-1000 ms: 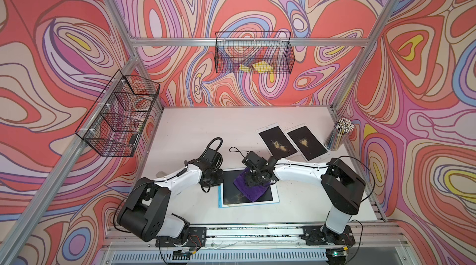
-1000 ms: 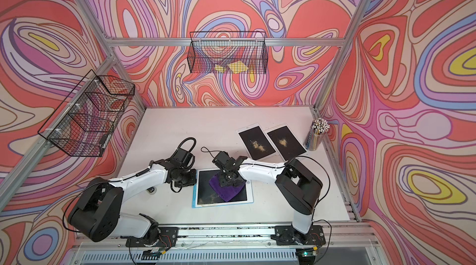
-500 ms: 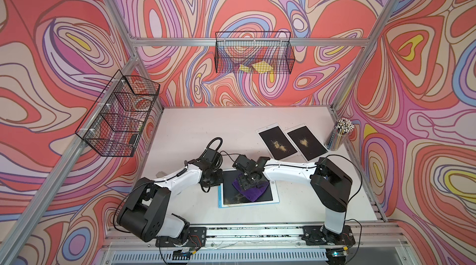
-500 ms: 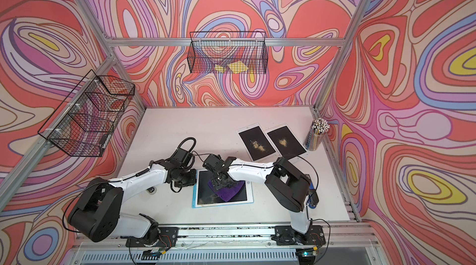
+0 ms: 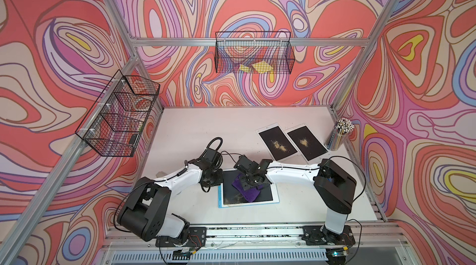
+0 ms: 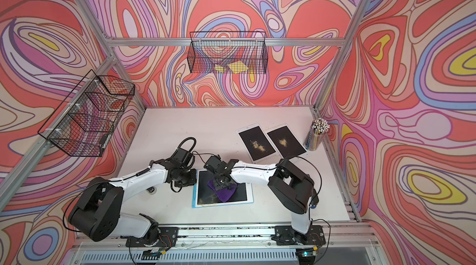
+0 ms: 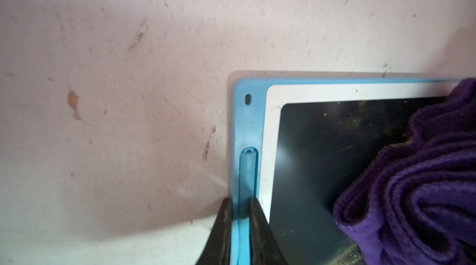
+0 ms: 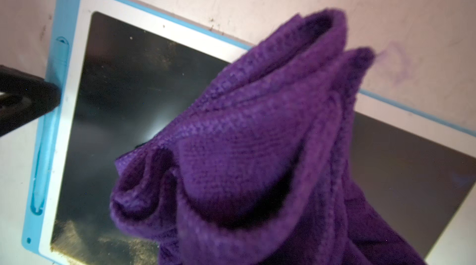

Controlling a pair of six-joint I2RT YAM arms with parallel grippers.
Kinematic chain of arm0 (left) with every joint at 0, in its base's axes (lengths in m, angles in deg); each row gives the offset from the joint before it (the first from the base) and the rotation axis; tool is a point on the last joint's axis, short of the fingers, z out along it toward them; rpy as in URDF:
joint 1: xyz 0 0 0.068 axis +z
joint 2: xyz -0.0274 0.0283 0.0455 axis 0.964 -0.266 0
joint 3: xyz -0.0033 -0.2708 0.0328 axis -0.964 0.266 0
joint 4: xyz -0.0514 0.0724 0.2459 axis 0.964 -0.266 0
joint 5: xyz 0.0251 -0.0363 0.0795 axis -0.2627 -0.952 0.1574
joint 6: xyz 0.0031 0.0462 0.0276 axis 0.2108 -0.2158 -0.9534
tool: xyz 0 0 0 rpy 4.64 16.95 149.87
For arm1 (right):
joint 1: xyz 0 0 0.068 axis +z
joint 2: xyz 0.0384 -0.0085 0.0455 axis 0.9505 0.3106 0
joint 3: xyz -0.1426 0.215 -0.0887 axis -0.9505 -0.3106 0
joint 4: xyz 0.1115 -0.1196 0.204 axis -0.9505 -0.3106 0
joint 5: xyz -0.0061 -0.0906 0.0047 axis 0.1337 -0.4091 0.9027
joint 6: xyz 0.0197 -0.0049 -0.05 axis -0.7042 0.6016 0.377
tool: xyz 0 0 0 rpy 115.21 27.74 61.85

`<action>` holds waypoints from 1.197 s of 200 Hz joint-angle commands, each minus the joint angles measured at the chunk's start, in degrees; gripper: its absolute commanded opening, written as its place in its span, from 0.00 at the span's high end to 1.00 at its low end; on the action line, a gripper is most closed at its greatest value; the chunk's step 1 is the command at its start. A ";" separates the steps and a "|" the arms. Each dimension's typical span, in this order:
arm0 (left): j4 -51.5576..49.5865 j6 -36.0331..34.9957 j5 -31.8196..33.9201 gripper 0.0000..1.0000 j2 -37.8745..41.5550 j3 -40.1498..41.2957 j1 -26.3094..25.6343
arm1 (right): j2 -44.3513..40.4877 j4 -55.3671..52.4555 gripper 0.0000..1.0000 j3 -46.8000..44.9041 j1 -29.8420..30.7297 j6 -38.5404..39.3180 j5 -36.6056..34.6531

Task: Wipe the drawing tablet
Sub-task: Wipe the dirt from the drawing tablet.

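A blue-rimmed, white-bezelled drawing tablet [image 5: 269, 194] lies flat, low at centre frame, with yellowish dust on the lower left of its dark screen. A crumpled purple cloth [image 5: 249, 194] bunches over the screen's middle.

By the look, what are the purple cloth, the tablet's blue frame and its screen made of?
Purple cloth: soft microfibre-like fabric, probably; visible weave, limp folds.
Blue frame: matte moulded plastic or silicone; rounded corner.
Screen: glossy hard panel, glass or plastic; it mirrors light beside yellowish dust.
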 commanded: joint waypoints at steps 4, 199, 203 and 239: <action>-0.80 -0.22 0.69 0.85 -3.75 2.50 -0.65 | -0.39 -4.49 1.00 2.82 3.33 -0.86 3.34; -3.29 -0.14 3.43 0.91 -4.71 1.33 -0.66 | -1.36 -10.40 1.00 -4.19 8.86 -3.84 -3.23; -3.36 -0.20 3.58 0.91 -4.66 1.29 -0.67 | -2.47 -10.38 1.00 -5.65 8.43 -4.18 -3.26; -3.80 -0.10 4.12 0.91 -3.77 1.58 -0.69 | -16.09 -11.84 1.00 -19.07 -1.44 -8.01 -2.99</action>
